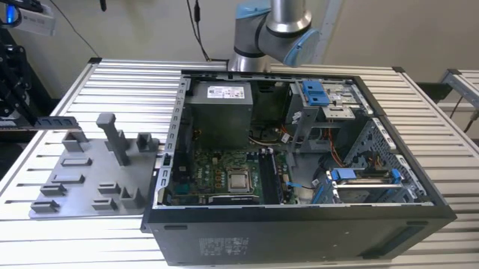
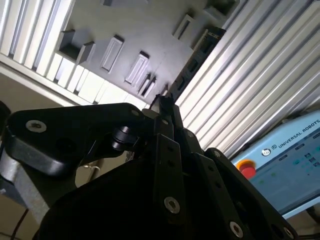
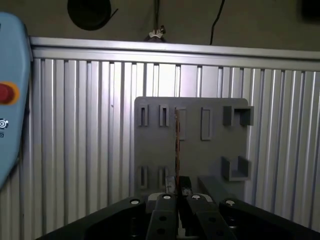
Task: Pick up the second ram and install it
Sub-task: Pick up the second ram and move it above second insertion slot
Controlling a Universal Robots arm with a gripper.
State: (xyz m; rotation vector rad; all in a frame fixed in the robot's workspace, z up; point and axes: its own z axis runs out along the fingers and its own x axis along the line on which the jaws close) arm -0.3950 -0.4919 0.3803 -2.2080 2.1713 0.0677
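Between the tool's [image 3: 177, 186] fingers the second ram [image 3: 176, 142] was pinched at one end, the fingers pressed together on its two flat faces. In the first wrist view it showed edge-on, as a thin dark line running straight out from the fingertips.

In the exterior view the second ram [image 1: 58, 123] hung at the far left, over the back corner of the grey tray [image 1: 82, 188]. It seemed lifted well clear of the tray's blocks, though the gap was hard to judge. Its long axis lay about level. The free end pointed toward the exterior view's right, to the open computer case [image 1: 299, 230], and the held end was at the tool. It stood on its long edge, with a broad face and its small chips turned to that camera. In the second wrist view the stick [image 2: 195, 62] reached from the fingertips out along the tray's edge, over the ribbed bench [image 2: 260, 75].

By my reading the pick-up was done or nearly so, and the install had not begun. The stick was well apart from the case, and the dark slots [image 1: 268, 176] beside the processor socket [image 1: 239, 180] lay deep inside it. Seating the ram would call for bringing its long edge parallel to a slot, contacts down, then pressing evenly.
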